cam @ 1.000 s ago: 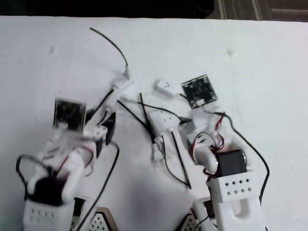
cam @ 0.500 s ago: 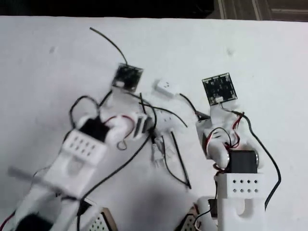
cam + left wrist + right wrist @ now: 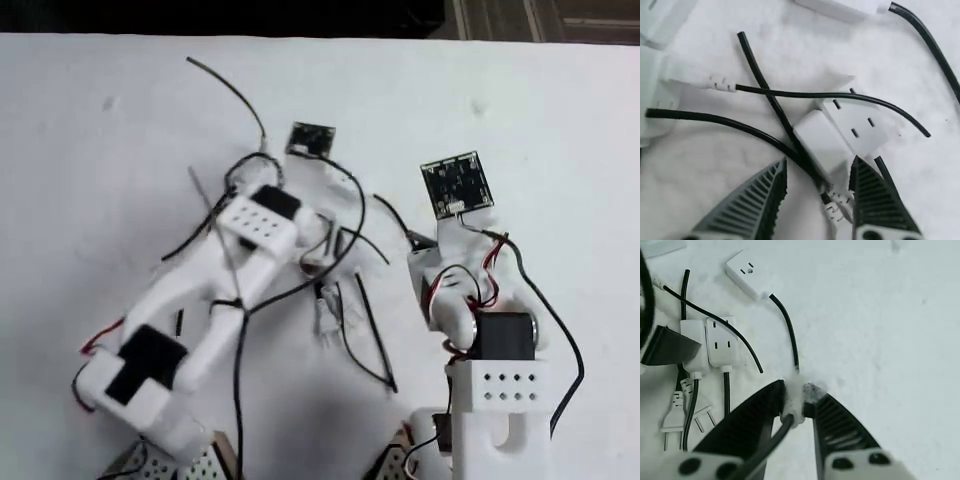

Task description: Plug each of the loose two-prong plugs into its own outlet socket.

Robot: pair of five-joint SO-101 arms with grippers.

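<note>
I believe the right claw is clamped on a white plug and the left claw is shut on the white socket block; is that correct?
Not quite. The left claw is open, with a finger on either side of the white socket block and not closed on it, as the left wrist view shows. The right claw is indeed clamped on a white plug.

in the high view the left arm (image 3: 255, 225) lies over the paired sockets (image 3: 860, 125) and hides most of them. in the left wrist view the edge cuts off a white socket (image 3: 840, 6) and a white cord end (image 3: 652, 75); whether that is a plug or a socket cannot be told. the right gripper (image 3: 799, 390) covers the prongs of its plug (image 3: 791, 402).
</note>
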